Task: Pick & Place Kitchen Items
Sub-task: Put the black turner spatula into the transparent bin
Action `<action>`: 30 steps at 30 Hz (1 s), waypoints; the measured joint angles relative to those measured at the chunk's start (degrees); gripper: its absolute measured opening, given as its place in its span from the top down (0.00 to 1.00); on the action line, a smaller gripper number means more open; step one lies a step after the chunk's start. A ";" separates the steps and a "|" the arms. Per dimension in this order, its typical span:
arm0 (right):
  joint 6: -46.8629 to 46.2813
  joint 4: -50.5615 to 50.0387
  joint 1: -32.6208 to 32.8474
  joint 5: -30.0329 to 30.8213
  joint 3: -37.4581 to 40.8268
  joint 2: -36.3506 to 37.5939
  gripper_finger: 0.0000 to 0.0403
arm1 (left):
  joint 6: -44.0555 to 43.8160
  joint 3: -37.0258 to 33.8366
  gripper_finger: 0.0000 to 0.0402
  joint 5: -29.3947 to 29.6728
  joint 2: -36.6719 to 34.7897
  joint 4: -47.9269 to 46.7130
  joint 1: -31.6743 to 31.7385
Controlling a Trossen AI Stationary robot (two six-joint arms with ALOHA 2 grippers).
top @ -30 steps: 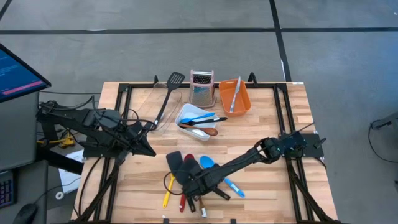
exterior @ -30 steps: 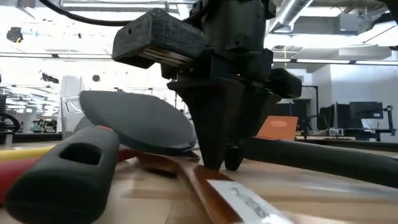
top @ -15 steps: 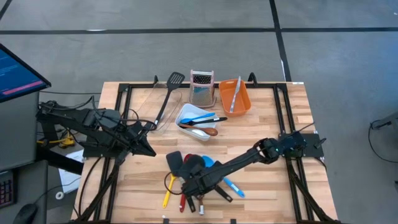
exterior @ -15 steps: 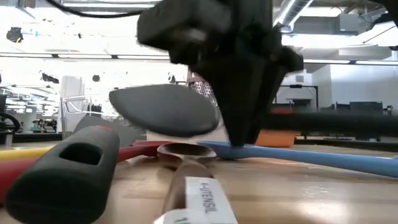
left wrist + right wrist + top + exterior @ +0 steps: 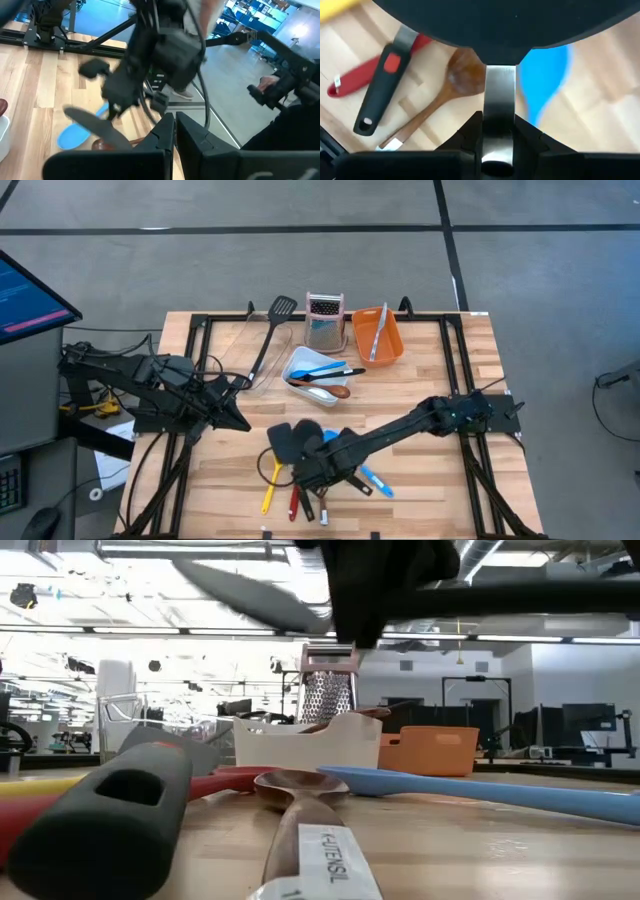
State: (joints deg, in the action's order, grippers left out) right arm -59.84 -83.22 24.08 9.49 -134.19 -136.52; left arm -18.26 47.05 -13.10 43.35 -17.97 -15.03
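Your right tool (image 5: 312, 470) is clenched on the flat steel neck of a black spatula (image 5: 495, 20); its two dark fingers (image 5: 470, 132) pinch that metal strip from either side, and the broad, smooth, rounded blade spreads out just beyond them. In the low view the spatula (image 5: 250, 595) hangs tilted well above the wooden surface (image 5: 450, 850), touching nothing below. Beneath it on the pale planks lie a brown wooden spoon (image 5: 455, 85) with an oval bowl and a paper label on its handle, a smooth blue spoon (image 5: 545, 80) just beside it, a black matte handle with a red button and a hanging slot (image 5: 382, 90), and a glossy red handle (image 5: 355, 80) crossing under that. In the high view these sit in a loose cluster at the near edge, with a slim yellow-handled tool (image 5: 268, 495) alongside. Farther back stand a white rectangular tub (image 5: 318, 367) holding utensils, an orange tub (image 5: 378, 335) and a perforated steel grater (image 5: 324, 320). Your left tool (image 5: 174, 131) waits at the left side of the surface, its fingers pressed almost together, holding nothing
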 joint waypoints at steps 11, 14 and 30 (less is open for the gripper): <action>-12.44 -6.60 -0.20 25.53 -0.11 13.59 0.85 | 0.00 0.00 0.99 10.47 0.30 4.11 -0.02; -13.73 -6.20 -0.39 35.52 -0.17 15.46 0.85 | 0.90 0.00 0.99 14.68 1.69 10.63 -0.02; -11.67 -6.32 -3.37 53.94 -0.11 15.62 0.85 | 24.40 0.02 0.99 35.72 16.87 36.17 0.00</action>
State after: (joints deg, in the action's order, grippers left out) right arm -71.51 -89.54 20.71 63.43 -134.30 -120.90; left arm 6.14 47.07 22.61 60.22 18.20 -15.03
